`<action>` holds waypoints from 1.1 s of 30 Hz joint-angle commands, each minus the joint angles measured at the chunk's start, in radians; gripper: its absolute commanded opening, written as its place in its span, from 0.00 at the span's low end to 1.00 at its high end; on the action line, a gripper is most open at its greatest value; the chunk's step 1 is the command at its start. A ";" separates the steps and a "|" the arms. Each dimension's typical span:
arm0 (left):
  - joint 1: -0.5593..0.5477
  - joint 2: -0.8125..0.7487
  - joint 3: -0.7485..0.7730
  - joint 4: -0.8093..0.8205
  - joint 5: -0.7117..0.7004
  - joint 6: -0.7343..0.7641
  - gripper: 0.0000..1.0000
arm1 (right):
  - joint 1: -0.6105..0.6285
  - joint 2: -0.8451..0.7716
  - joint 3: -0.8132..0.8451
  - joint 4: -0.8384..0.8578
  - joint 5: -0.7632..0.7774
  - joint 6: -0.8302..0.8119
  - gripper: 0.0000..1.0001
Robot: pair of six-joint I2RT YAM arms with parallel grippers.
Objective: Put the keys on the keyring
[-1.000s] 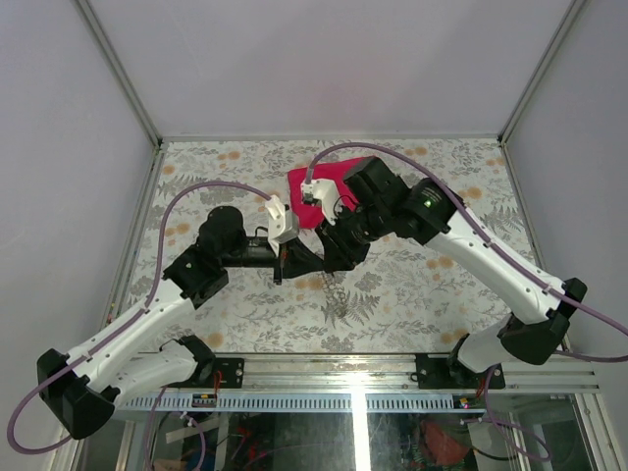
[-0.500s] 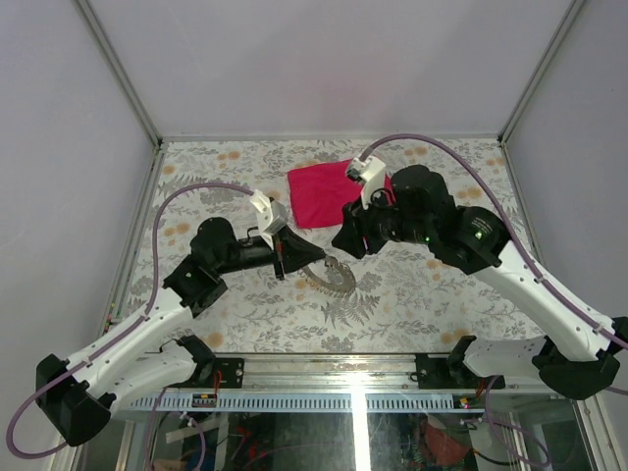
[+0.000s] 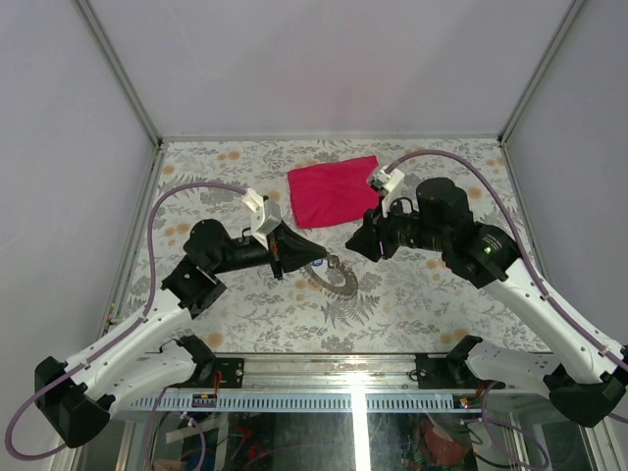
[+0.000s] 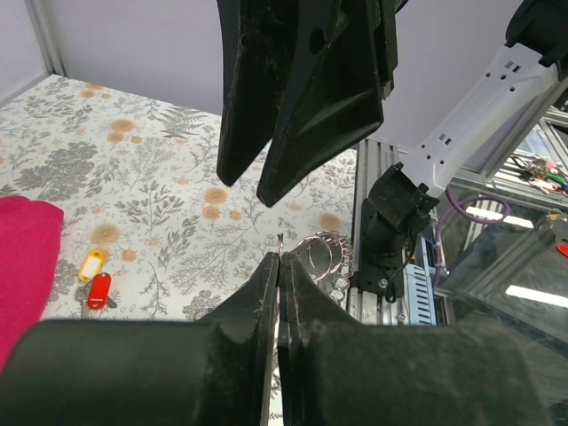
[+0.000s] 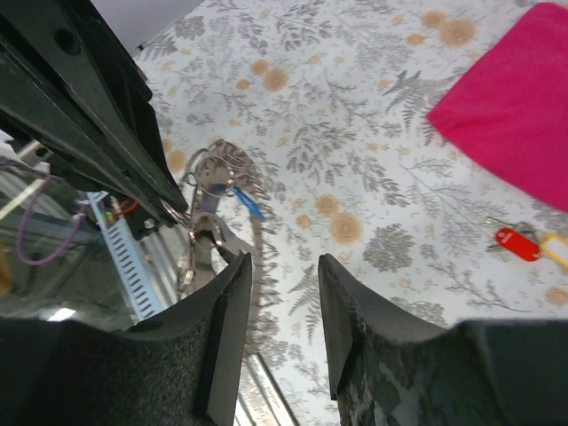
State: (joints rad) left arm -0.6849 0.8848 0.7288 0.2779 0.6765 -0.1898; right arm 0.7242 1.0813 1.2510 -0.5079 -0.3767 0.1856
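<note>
Pinching the keyring (image 3: 332, 283) at table centre, our left gripper (image 4: 278, 257) stayed clamped; we watched the right gripper (image 5: 280, 266) retreat toward 3 o'clock, jaws part-open and empty. Tagged keys (image 5: 524, 244) lay unthreaded beside the 12 o'clock cloth (image 3: 332, 191).

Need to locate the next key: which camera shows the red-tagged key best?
Left wrist: the red-tagged key lies whole beside a yellow tag. Right wrist catches it near the frame edge; the top view does not show it.
</note>
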 commanded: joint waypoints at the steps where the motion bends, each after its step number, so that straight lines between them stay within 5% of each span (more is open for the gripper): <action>1: -0.002 0.007 0.048 0.069 0.059 0.016 0.00 | -0.003 -0.084 -0.043 0.042 0.059 -0.141 0.42; 15: -0.002 0.074 0.102 0.038 0.045 0.035 0.00 | -0.002 -0.045 -0.052 -0.068 -0.251 -0.196 0.55; 21: -0.002 0.095 0.103 0.065 0.053 0.020 0.00 | 0.017 -0.043 -0.091 0.055 -0.302 -0.091 0.58; 33: -0.003 0.094 0.093 0.065 -0.013 0.009 0.00 | 0.098 -0.104 -0.146 0.134 -0.007 -0.052 0.62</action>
State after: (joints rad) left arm -0.6857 0.9966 0.7902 0.2714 0.7212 -0.1791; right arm 0.8173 1.0367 1.1011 -0.4126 -0.5369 0.1261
